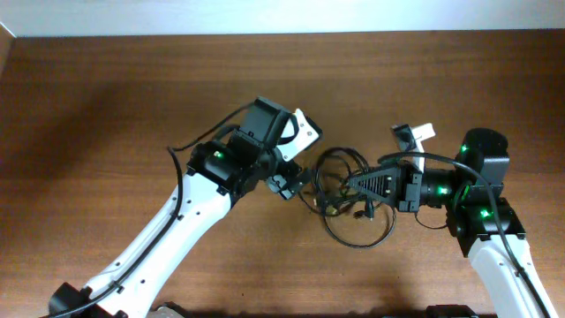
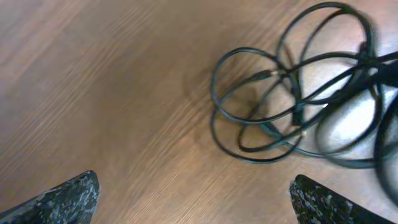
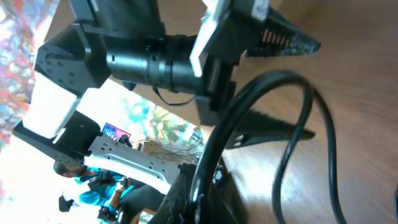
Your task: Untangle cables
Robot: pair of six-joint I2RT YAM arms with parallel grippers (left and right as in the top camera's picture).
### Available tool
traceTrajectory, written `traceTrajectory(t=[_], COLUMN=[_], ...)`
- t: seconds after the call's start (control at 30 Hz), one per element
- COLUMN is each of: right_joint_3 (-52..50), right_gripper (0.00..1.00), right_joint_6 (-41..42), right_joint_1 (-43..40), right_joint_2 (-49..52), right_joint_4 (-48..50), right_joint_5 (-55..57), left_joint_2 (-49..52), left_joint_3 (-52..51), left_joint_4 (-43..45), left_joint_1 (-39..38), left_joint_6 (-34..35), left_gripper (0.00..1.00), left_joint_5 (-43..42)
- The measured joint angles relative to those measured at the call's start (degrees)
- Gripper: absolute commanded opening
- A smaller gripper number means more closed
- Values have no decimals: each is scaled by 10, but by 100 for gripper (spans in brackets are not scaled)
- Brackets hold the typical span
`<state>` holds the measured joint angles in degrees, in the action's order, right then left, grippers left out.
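The cables (image 1: 344, 199) are thin black cords in tangled loops on the wooden table between my two arms. In the left wrist view the loops (image 2: 292, 93) lie at the upper right, with a small metallic plug end (image 2: 264, 76) among them. My left gripper (image 1: 291, 181) is open and empty, just left of the tangle; its fingertips (image 2: 193, 196) show at the bottom corners of its view. My right gripper (image 1: 353, 185) is shut on the cables at the tangle's right side; a black cord (image 3: 249, 118) runs up from between its jaws (image 3: 202, 193).
The brown wooden table (image 1: 106, 106) fills the overhead view. The left arm's body (image 3: 143, 50) and open fingers fill the upper part of the right wrist view, close to the right gripper. A white tag (image 1: 424, 132) sits on the right arm.
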<state>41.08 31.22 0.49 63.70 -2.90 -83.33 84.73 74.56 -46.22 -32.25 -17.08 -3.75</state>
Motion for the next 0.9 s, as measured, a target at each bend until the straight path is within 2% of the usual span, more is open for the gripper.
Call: traceTrajectory(t=[0.2, 0.3, 0.33, 0.37, 0.4, 0.43, 0.47, 0.53, 0.6, 0.77, 0.83, 0.9], right_joint_3=[0, 0, 0, 0, 0, 3, 1, 3, 7, 6, 6, 6], right_gripper=[6, 9, 9, 30, 70, 88, 95, 98, 98, 98, 98, 98], right_joint_6=[31, 109, 160, 183, 223, 243, 274, 297, 301, 303, 283, 206], right_joint_1=[0, 0, 0, 0, 0, 0, 0, 0, 0, 0, 0, 0], right_joint_2=[0, 0, 0, 0, -1, -2, -1, 5, 19, 37, 37, 37], right_joint_4=[-14, -16, -16, -16, -38, -83, -141, -229, -299, -376, -412, -426], right_joint_5=[40, 132, 209, 253, 347, 407, 511, 627, 674, 707, 709, 709], left_joint_2=[0, 0, 0, 0, 0, 0, 0, 0, 0, 0, 0, 0], left_joint_3=[0, 0, 0, 0, 0, 0, 0, 0, -5, -55, -69, -85], left_joint_4=[-3, -31, -39, -40, -40, -40, -43, -49, -49, -52, -50, -47], left_joint_1=[0, 0, 0, 0, 0, 0, 0, 0, 0, 0, 0, 0], left_joint_6=[19, 19, 19, 19, 19, 19, 20, 19, 20, 20, 20, 19], left_gripper=[99, 99, 99, 99, 99, 99, 99, 99, 99, 99, 99, 99], left_joint_5=[-3, -7, -18, -39, -68, -82, -101, -124, -128, -137, -150, -158])
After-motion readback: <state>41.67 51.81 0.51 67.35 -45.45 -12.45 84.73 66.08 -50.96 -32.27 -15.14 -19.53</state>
